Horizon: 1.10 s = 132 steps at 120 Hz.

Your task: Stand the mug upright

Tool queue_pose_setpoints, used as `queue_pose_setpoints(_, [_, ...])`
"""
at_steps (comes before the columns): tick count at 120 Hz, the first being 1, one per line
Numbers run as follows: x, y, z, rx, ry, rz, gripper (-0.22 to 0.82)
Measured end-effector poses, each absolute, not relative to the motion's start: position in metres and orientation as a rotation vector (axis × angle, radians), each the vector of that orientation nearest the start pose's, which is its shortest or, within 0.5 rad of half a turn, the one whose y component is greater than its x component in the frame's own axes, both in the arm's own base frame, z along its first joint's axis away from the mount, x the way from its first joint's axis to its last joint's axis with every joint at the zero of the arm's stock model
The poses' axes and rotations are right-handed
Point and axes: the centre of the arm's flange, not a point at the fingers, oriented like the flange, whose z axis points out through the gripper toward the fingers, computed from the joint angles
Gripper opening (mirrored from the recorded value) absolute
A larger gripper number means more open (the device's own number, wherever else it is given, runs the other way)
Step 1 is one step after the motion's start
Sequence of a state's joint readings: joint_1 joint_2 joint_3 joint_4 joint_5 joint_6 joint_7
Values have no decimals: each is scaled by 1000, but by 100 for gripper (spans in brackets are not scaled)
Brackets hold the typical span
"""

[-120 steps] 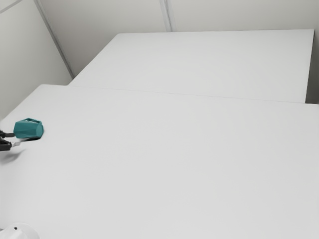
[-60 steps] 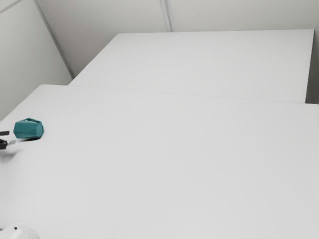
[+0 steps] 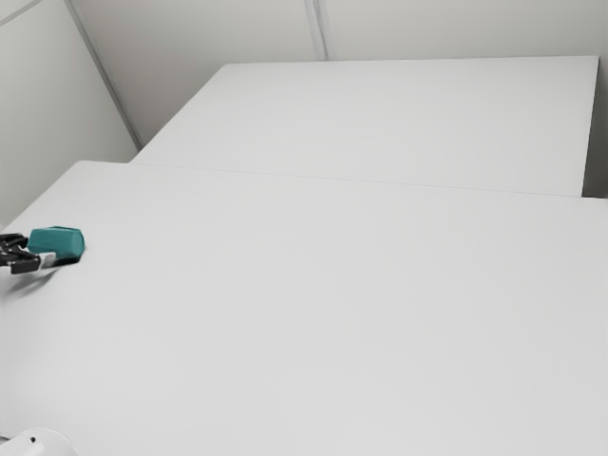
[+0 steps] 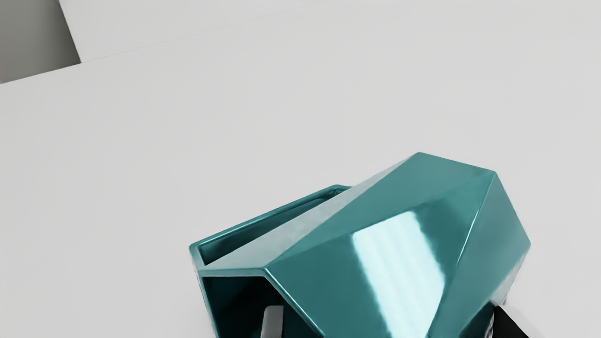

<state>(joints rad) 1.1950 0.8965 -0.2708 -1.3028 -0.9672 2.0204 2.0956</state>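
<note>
so, wht tbl, pale walls

Have a glossy teal faceted mug lying on its side on a smooth white straight-edged table, at the exterior view's left. Behind, see a flat white four-sided surface past the table's far edge.

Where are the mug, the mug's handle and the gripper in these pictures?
Mug (image 4: 328,272): wrist view, on its faceted outer wall.
Handle (image 4: 263,218): wrist view, on the long edge of its loop.
Gripper (image 3: 38,251): exterior view, midway between its fingertips.
</note>
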Motion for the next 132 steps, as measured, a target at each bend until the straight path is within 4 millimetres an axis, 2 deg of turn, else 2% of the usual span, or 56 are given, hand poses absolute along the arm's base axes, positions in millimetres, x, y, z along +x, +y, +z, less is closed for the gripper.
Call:
queue_pose_setpoints(19, [445,599,235,-2798,764,-1647,12])
queue_pose_setpoints(36, [447,600,238,-2794,761,-1643,-5])
queue_pose_setpoints(54, [454,601,251,-2769,782,-1620,-12])
queue_pose_setpoints(75, [461,599,267,-2754,819,-1571,-16])
queue_pose_setpoints(84, [463,598,280,-2744,830,-1544,-17])
queue_pose_setpoints(95, [472,590,305,-2721,869,-1496,-17])
queue_pose_setpoints(103, [479,577,327,-2714,907,-1443,-16])
queue_pose_setpoints(111, [484,552,344,-2731,936,-1377,-17])
queue_pose_setpoints(116, [492,527,351,-2749,955,-1323,-17])
queue_pose_setpoints(132, [533,446,374,-2765,984,-1152,-18])
